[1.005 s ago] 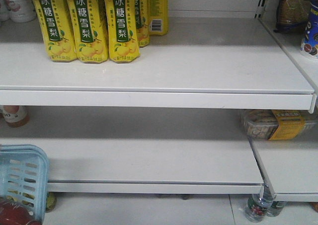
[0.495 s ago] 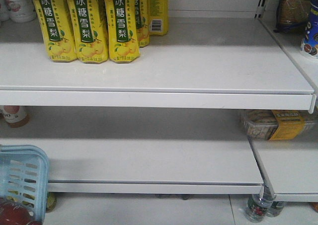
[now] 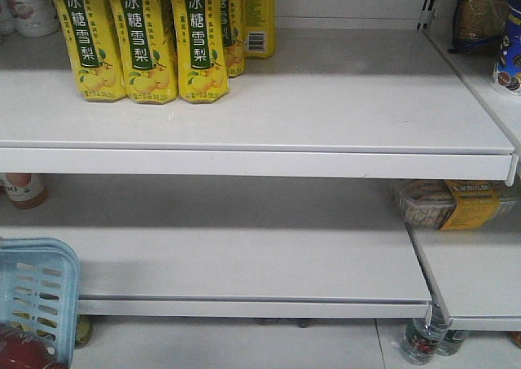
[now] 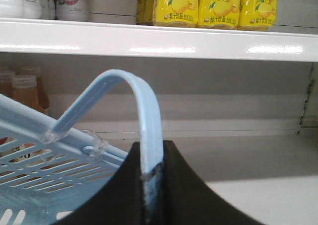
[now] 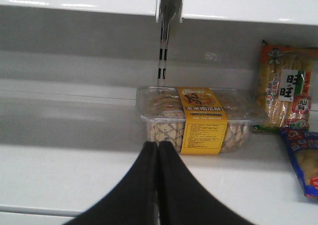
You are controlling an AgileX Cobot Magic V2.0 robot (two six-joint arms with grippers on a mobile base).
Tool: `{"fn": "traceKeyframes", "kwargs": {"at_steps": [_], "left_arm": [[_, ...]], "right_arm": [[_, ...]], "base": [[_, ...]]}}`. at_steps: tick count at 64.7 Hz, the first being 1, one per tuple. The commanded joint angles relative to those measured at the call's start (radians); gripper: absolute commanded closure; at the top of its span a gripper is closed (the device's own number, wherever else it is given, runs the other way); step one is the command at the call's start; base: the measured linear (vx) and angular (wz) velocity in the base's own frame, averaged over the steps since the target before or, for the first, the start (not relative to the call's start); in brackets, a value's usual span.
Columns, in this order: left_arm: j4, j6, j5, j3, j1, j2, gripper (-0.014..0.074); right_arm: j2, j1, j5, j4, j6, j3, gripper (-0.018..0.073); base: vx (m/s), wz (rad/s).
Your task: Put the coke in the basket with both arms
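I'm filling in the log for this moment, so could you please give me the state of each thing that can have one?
Left pincer: shut on the basket handle.
Right pincer: shut, holding nothing.
Basket: held up by its handle, something red lying inside.
Clear biscuit box: lid on, flat on the shelf.
Yellow pear-drink cartons: upright, unopened.

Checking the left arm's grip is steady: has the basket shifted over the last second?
No. The basket sits at the same spot against the lower shelf edge.
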Motion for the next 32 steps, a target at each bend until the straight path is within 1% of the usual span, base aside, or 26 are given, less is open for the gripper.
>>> {"fn": "traceKeyframes", "kwargs": {"at_steps": [1, 32], "left_arm": [[0.028, 0.016, -0.172, -0.003, -0.002, -0.021, 0.0603], [0.028, 0.016, -0.172, -0.003, -0.002, -0.021, 0.0603]], "right_arm": [[-0.019, 0.001, -0.07, -0.075, 0.101, 0.012, 0.0568], [-0.019, 0.001, -0.111, -0.07, 0.112, 0.012, 0.0568]], "base": [[0.0, 0.0], [0.0, 0.0]]}}
